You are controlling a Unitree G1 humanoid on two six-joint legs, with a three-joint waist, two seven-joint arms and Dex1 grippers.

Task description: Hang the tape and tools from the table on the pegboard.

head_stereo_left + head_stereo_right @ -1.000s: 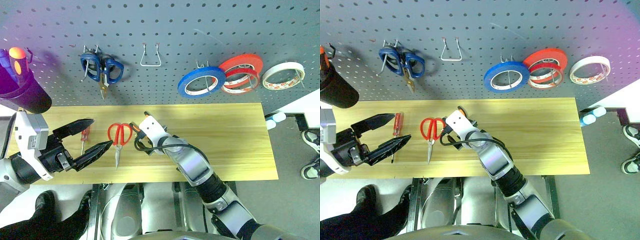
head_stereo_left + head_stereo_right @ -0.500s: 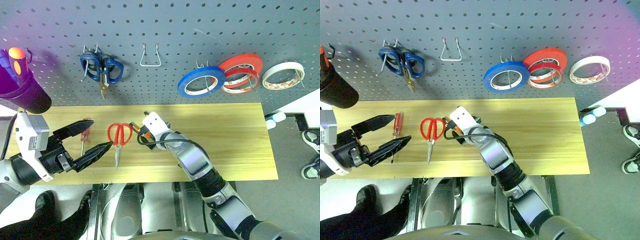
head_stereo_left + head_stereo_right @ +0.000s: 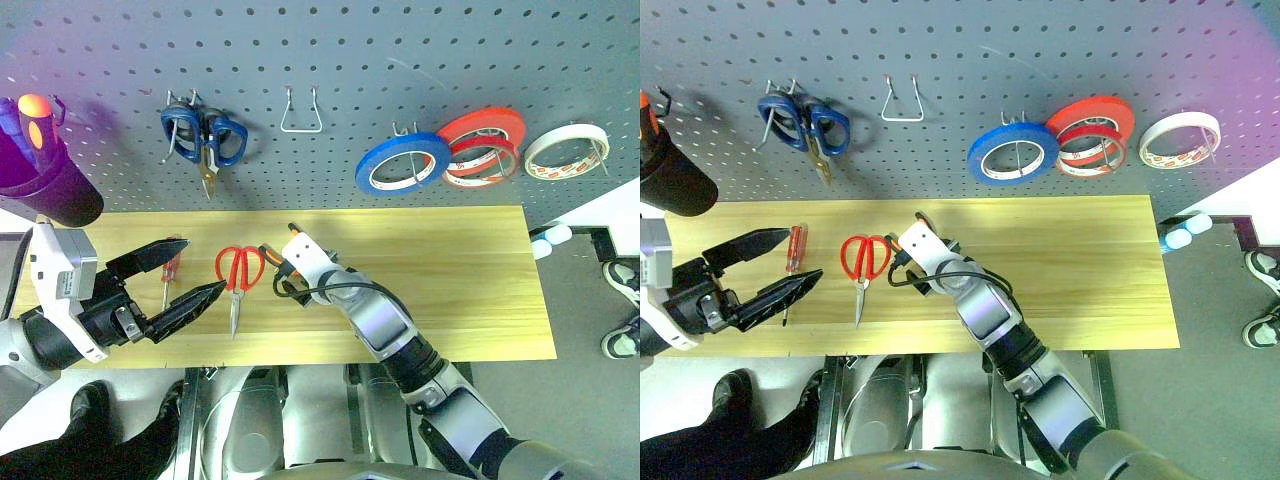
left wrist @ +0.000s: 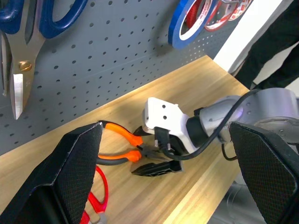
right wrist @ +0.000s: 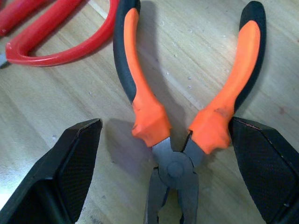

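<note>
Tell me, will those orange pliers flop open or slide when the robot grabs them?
Probably a bit of both. The pliers lie flat on the smooth wooden table with handles spread, so squeezing would likely swing them shut around the pivot. The handle sleeves look rubbery, so they shouldn't slip much. Metal jaws suggest some weight.

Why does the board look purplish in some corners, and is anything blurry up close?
Left eye view: a purple tint on the dark blue-grey pegboard near the upper left corner. Right eye view: the tint sits upper right. Right wrist view: the orange-and-black pliers look sharp and cast soft shadows on the light wooden table; the black pincer fingers look soft.
</note>
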